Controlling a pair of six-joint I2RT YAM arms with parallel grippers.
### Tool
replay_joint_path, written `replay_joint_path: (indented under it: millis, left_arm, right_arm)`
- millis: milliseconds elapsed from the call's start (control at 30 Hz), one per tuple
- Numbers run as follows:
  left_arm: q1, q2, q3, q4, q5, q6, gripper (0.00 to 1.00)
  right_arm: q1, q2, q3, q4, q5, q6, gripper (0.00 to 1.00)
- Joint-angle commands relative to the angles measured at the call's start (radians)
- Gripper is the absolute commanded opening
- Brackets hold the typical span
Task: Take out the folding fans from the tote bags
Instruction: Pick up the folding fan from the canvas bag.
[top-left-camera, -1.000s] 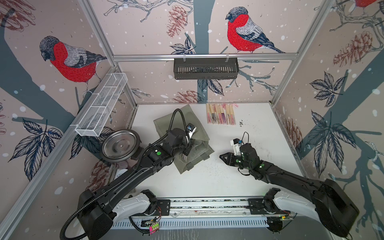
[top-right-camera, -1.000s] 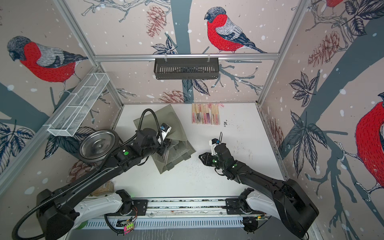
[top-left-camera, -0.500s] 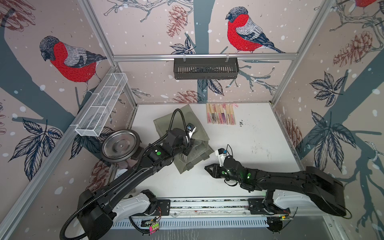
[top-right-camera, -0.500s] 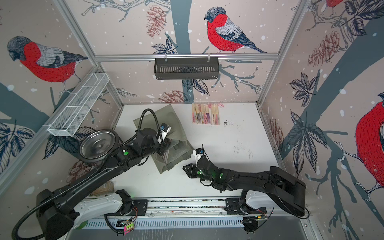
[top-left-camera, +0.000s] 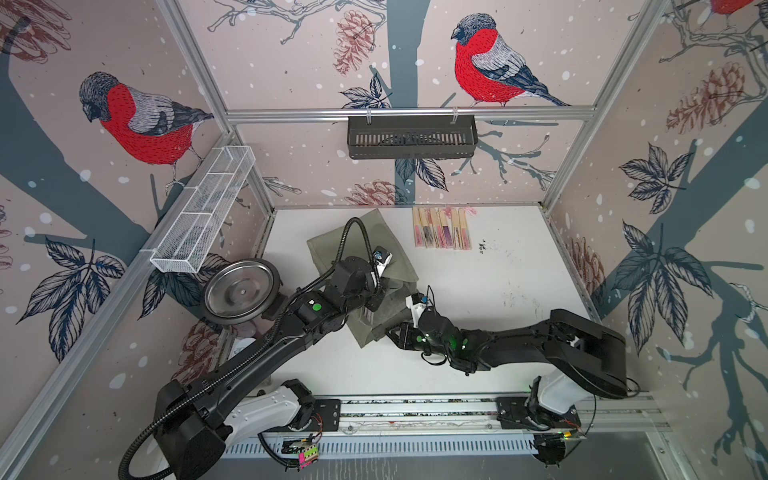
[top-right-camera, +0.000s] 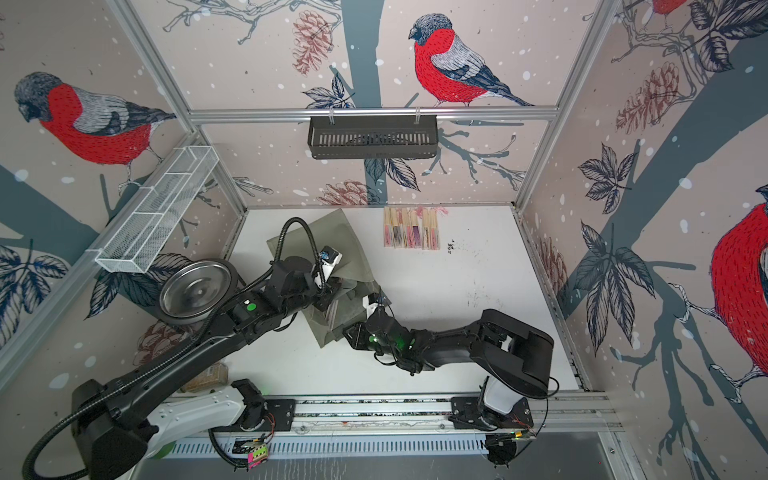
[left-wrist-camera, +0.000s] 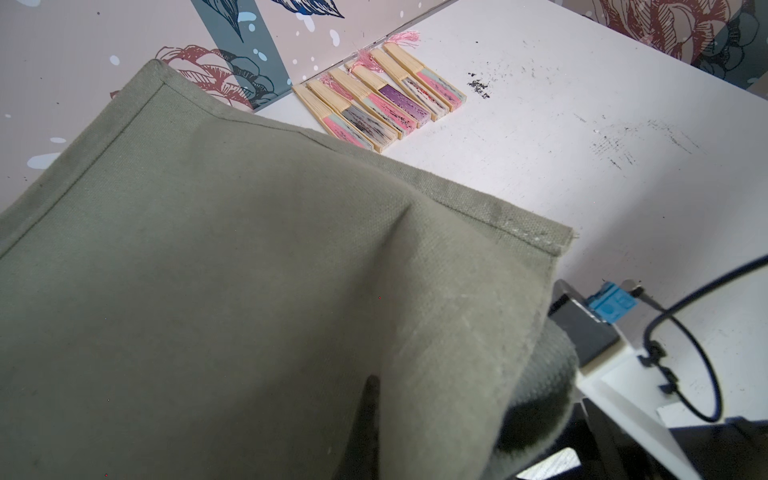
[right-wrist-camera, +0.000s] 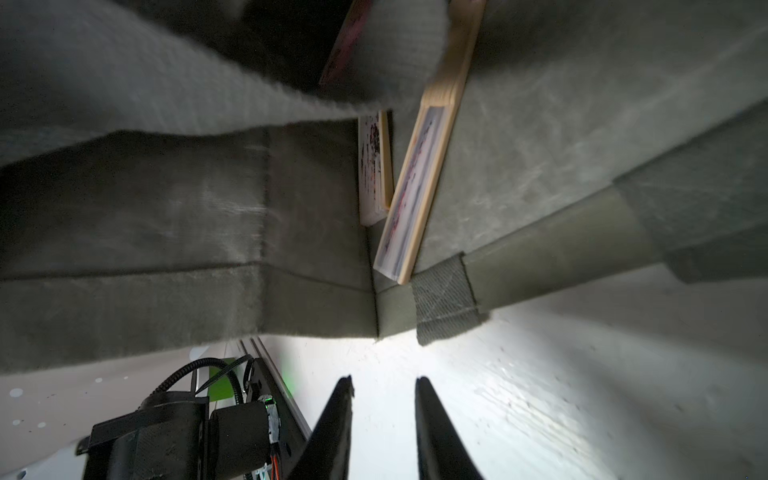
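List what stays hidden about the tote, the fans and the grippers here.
- Closed bamboo folding fans inside the olive fabric tote bag: right wrist view shows parts of three; a fabric fold hides any more.
- Left gripper: tote fabric drapes over it in the left wrist view; in both top views its wrist covers the jaws.

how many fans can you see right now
9: six fans in a row at the far edge of the table, three inside the bag. More may be hidden deeper.
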Motion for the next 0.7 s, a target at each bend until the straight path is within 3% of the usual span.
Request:
replay_joint_path:
  millis: [0,300,667]
  left_arm:
    - [0.001,0.000,0.005,0.026,0.020,-0.002,0.00]
    - [-0.004,0.000,0.003,0.027,0.018,-0.002,0.00]
    - [-0.005,0.006,0.003,0.027,0.017,-0.002,0.00]
  right_arm:
    - [-0.027,0.058,0.043,0.079,-0.064,0.019,0.29]
    - [-0.094,0.195,0.100,0.190,-0.109,0.055,0.32]
    - [-0.121,0.356,0.225,0.167,-0.124,0.091,0.36]
